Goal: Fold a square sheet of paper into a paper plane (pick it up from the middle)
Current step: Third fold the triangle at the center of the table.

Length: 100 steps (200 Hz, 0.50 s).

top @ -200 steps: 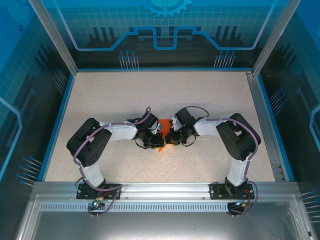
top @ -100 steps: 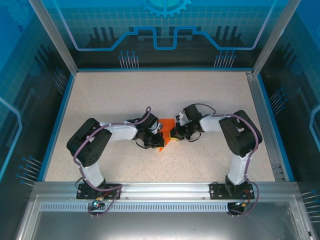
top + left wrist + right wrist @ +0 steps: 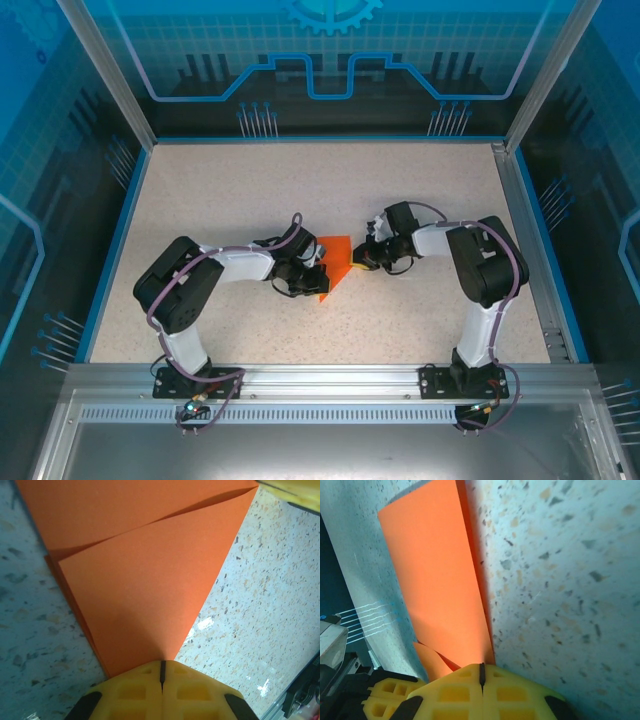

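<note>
Lying on the speckled table (image 3: 230, 190), about midway between your two arms: the square sheet of paper (image 3: 336, 258), bright orange, creased into a pointed wedge of layered flaps.

Item, paper detail. In the left wrist view the sheet (image 3: 140, 595) carried one diagonal fold line across its upper part and tapered down to a point. In the right wrist view the sheet (image 3: 437, 575) ran as a long narrow strip, with a folded edge along its right side.

Item, your left gripper (image 3: 316, 280). Its yellow fingers were pressed together, and the wrist view showed the left gripper (image 3: 162, 672) with its tips set on the paper's point. Whether any paper was caught between them could not be told.

Item, your right gripper (image 3: 364, 258). It was likewise pressed together, and the wrist view showed the right gripper (image 3: 481, 672) with its tips touching the sheet's narrow end where it met the table.

Item, the left gripper's fingers (image 3: 382, 700). They sat just beside the right gripper, low against the paper.
</note>
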### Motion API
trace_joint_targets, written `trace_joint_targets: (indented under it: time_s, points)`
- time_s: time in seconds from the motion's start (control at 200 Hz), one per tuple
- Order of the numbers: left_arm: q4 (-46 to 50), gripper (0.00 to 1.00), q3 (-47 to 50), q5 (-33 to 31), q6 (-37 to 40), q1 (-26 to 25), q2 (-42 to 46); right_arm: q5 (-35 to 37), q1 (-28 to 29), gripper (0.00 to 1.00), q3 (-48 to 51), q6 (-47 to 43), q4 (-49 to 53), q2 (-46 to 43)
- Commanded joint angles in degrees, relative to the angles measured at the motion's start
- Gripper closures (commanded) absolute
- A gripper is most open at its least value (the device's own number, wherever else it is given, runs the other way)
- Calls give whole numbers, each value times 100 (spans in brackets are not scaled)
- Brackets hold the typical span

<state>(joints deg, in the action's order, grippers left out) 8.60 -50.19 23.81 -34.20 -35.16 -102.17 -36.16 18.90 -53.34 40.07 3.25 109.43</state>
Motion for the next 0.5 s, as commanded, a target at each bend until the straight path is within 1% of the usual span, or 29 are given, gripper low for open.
trace_joint_targets:
  time_s: [0.0,0.185,0.3,0.405,0.495]
  points:
    - [737,96,280,-483,42,-9,-198,695,-207,100,-124,-149,263,47]
    - [770,96,255,-474,71,-15,-195,625,-185,100,-107,-223,441,-394]
    - [765,96,259,-474,71,-11,-196,587,-74,98,-99,-289,589,-747]
    - [748,96,229,-465,51,-11,-222,389,198,98,-176,-325,638,-758]
    - [740,96,203,-455,41,-15,-207,424,503,98,-221,-257,562,-566]
